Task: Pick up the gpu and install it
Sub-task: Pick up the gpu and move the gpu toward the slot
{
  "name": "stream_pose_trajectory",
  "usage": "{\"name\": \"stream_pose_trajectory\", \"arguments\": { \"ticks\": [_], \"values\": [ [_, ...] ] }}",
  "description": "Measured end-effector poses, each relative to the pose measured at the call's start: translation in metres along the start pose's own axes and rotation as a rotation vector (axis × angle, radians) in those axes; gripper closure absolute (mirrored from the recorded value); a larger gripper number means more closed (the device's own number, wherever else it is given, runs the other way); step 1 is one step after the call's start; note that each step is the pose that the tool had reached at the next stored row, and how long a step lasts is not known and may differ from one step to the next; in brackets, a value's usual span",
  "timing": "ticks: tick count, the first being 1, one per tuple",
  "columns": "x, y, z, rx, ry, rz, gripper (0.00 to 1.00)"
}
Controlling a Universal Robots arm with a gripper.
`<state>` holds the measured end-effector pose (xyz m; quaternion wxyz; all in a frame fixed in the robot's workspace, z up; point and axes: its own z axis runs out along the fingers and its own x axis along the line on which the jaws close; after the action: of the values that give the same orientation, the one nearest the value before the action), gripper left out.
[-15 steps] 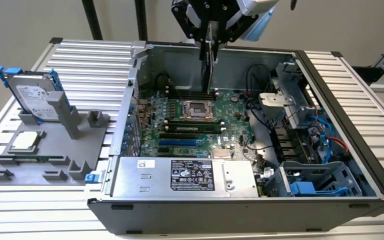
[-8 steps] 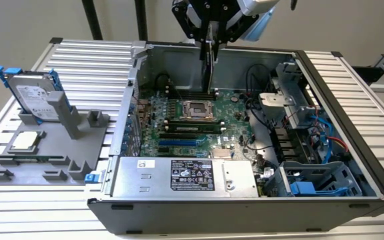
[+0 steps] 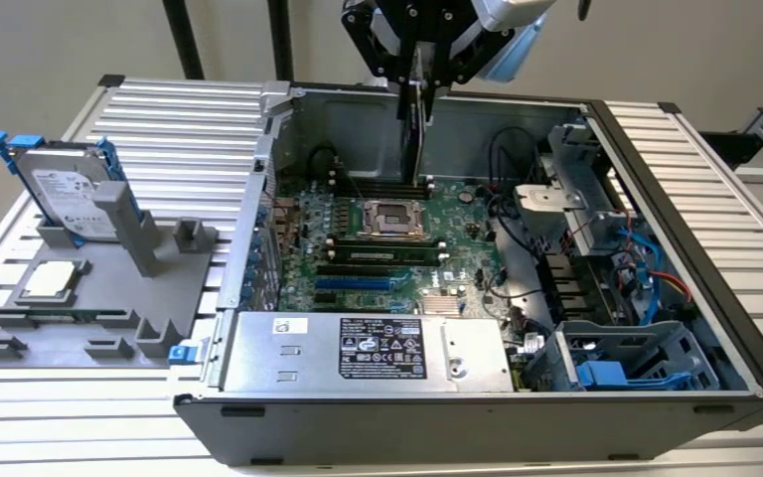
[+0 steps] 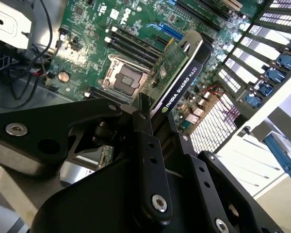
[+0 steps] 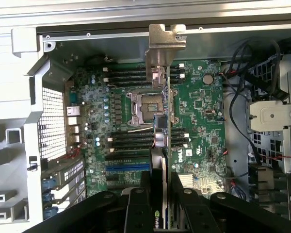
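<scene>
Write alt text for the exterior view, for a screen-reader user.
The robot's hand grips the gpu edge-on and upright, hanging it inside an open computer case over the green motherboard. On a gray fixture at the exterior view's left sit a hard drive in a blue frame and a small silver processor chip.

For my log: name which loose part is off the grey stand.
The gpu: the tool holds it edge-on over the open case, while the drive and processor sit on the stand.
</scene>
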<state>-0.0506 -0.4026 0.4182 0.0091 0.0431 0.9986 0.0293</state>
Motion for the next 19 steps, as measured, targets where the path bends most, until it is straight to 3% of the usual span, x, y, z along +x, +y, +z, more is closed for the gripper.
{"name": "stream_pose_trajectory", "arguments": {
  "ticks": [9, 19],
  "values": [
    [-0.0001, 0.0000, 0.0000, -0.0001, 0.0002, -0.004, 1.00],
    [-0.0001, 0.0000, 0.0001, -0.0008, 0.0026, -0.045, 1.00]
  ]
}}
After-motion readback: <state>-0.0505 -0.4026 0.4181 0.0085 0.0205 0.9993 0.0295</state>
